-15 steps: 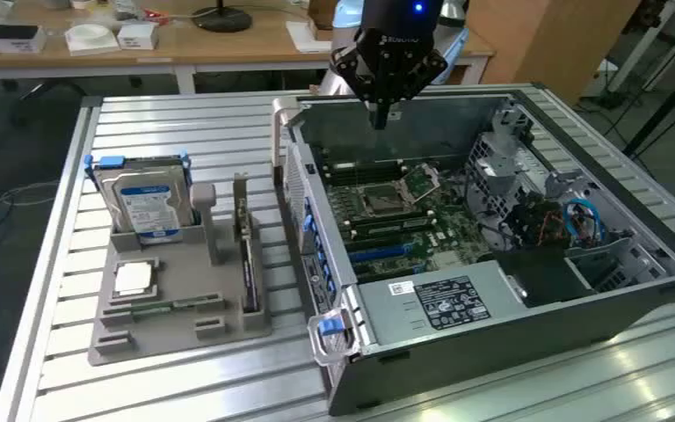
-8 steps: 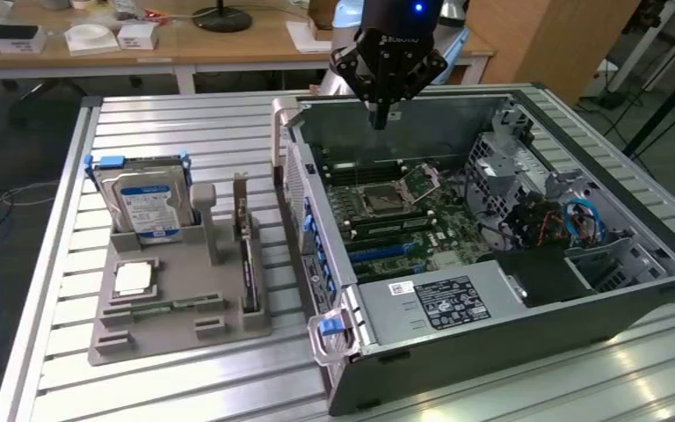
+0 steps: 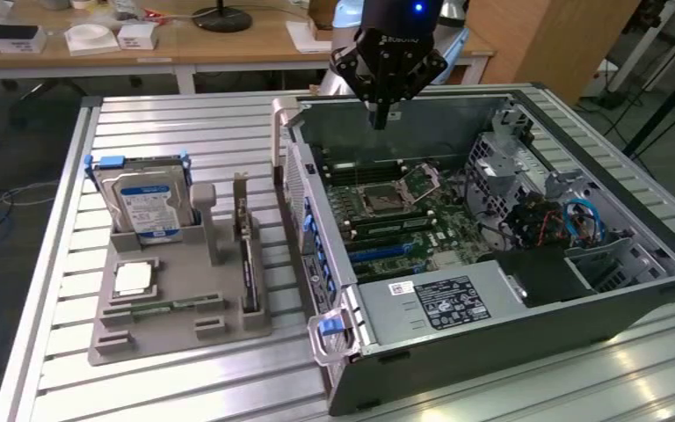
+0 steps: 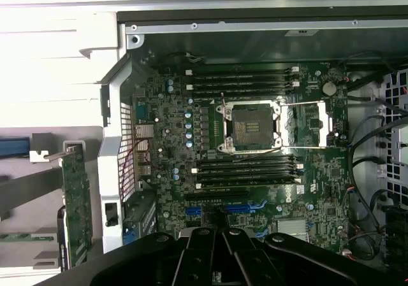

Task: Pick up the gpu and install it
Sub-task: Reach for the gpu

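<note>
The gpu [image 3: 247, 257] is a thin dark card with a silver bracket at its far end. It stands on edge in a grey holder [image 3: 179, 330] on the exterior view's left, beside the open computer case [image 3: 490, 338]. In the wrist view the gpu [image 4: 76, 203] lies outside the case's perforated rear wall. My gripper [image 3: 379, 119] hangs over the inside of the case, well away from the card, shut with nothing between its fingers. From the wrist, the gripper [image 4: 215, 232] points down at the motherboard [image 4: 255, 139] near the blue card slots [image 4: 236, 207].
The holder also carries an upright blue-labelled hard drive [image 3: 144, 200], a square processor chip [image 3: 134, 279] and a memory stick [image 3: 168, 305]. Inside the case are an open processor socket [image 3: 387, 198], a power supply [image 3: 443, 303] and cables [image 3: 578, 220]. A desk [image 3: 197, 40] stands behind the slatted table [image 3: 185, 387].
</note>
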Action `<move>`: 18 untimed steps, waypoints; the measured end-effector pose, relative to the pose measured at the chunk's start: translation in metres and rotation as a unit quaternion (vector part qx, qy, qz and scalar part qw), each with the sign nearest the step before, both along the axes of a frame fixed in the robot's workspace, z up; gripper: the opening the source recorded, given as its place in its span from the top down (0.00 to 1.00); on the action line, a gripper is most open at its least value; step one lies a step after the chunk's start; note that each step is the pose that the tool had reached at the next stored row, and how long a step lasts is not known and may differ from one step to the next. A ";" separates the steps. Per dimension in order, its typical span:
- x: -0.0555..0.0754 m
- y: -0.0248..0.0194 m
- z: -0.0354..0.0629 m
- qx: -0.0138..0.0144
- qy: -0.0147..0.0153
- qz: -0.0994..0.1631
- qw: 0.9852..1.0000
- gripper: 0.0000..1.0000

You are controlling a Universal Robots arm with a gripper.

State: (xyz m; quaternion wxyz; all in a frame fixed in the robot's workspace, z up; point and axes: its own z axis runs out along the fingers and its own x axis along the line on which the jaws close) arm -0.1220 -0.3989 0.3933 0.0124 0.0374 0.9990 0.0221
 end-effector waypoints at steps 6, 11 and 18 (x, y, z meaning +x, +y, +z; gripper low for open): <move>-0.006 0.0000 -0.0006 0.000 0.000 0.000 1.000 0.89; -0.012 0.0000 -0.0013 0.000 0.000 0.000 1.000 0.89; -0.018 0.0000 -0.0022 0.000 0.000 0.000 1.000 0.89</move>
